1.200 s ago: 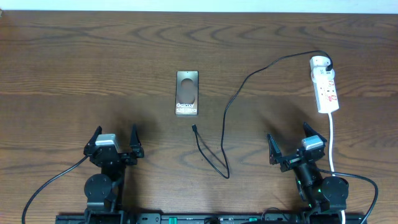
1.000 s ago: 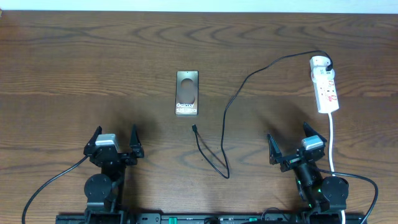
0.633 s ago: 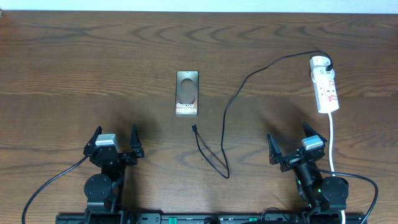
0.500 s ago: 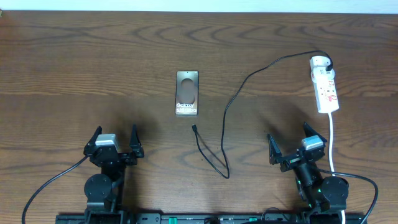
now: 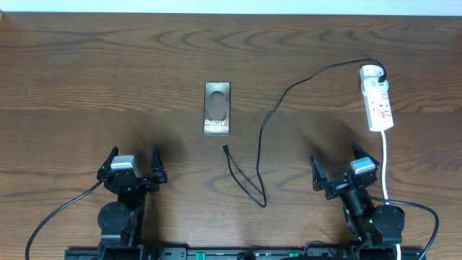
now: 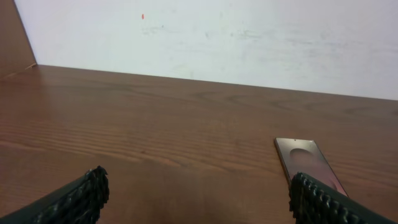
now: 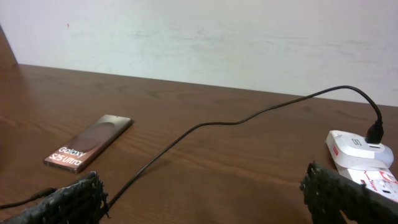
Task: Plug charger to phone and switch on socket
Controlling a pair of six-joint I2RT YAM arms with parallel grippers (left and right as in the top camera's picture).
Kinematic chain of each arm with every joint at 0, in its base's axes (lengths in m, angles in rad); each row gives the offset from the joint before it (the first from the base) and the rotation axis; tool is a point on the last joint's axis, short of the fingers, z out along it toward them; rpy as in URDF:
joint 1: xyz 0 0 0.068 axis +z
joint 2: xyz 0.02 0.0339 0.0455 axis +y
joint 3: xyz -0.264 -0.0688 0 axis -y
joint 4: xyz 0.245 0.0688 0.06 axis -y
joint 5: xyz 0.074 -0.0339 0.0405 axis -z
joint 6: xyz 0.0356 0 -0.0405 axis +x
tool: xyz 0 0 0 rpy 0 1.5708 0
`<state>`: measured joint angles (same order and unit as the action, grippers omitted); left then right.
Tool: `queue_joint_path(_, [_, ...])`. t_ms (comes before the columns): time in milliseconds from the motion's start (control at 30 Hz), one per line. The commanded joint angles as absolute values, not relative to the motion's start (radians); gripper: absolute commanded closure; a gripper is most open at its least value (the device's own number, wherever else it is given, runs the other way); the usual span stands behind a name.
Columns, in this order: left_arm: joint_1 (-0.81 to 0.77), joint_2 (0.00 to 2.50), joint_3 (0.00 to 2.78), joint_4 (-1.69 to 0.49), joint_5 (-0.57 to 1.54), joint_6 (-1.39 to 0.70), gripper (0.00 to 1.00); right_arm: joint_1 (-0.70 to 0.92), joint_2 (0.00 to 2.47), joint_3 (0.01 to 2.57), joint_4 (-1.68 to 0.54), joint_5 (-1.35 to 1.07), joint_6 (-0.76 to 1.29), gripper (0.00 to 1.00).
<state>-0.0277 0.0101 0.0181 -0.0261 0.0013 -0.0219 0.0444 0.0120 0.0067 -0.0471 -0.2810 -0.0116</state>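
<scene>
The grey-brown phone [image 5: 216, 108] lies flat at the table's middle, its "Galaxy" text toward me; it also shows in the left wrist view [image 6: 308, 162] and right wrist view [image 7: 89, 142]. The charger's thin black cable [image 5: 261, 137] runs from a black plug in the white socket [image 5: 377, 101] at the right, loops toward me and ends in a tiny connector [image 5: 225, 149] just below the phone. Both grippers sit near the front edge, apart from everything: the left gripper [image 5: 133, 165] and right gripper [image 5: 345, 164] stand open and empty. The socket [image 7: 364, 155] appears right in the right wrist view.
A thicker white cord [image 5: 384, 162] runs from the socket toward the front edge, past the right arm. A white wall [image 6: 205, 37] bounds the table's far side. Bare brown wood [image 5: 86, 87] fills the left half.
</scene>
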Motion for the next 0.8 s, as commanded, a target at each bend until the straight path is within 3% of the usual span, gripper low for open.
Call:
queue_joint_path(0, [-0.023,0.004,0.004,-0.071,-0.012,-0.011,0.07,0.048,0.007,0.006,-0.051,-0.283,-0.013,0.01])
queue_joint_path(600, [-0.023,0.004,0.034,-0.010,0.001,-0.012,0.07,0.048,0.007,0.006,-0.051,-0.283,-0.013,0.01])
queue_joint_path(767, [-0.023,0.037,0.234,-0.162,0.015,-0.012,0.07,0.048,0.007,0.006,-0.051,-0.283,-0.013,0.01])
